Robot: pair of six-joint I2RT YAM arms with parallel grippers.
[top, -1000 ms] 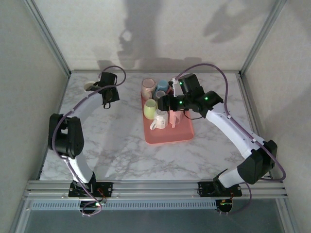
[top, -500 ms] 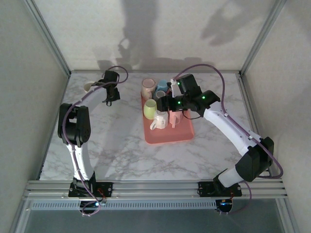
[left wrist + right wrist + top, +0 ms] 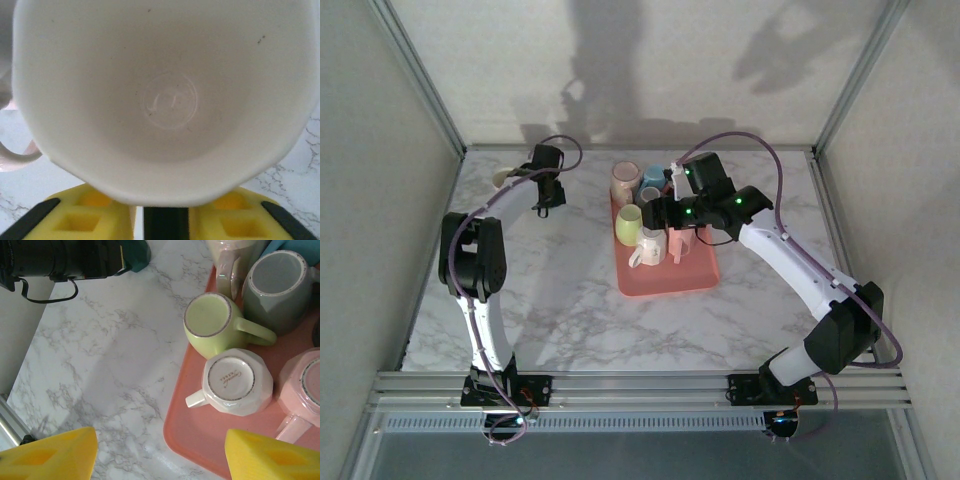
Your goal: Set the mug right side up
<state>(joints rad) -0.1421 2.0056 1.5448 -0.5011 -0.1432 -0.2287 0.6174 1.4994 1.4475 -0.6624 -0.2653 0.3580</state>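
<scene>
The cream mug (image 3: 503, 179) is well left of the pink tray (image 3: 670, 282), close to the left hand (image 3: 165, 220). Its open mouth faces that wrist's camera, and the yellow fingers (image 3: 75, 220) sit just under its rim. Whether they pinch it, I cannot tell. The right hand (image 3: 160, 455) hovers over the tray's left edge, spread wide and holding nothing, near a bottom-up white mug (image 3: 232, 381).

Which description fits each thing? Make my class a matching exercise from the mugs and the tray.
Things:
1 green mug
2 white mug
3 cream mug
4 tray

Descriptions:
a pink
b off the tray, far left of the table
c on the tray, stamped base up
d on the tray, plain base up

Pairs: 1-d, 2-c, 3-b, 4-a
</scene>
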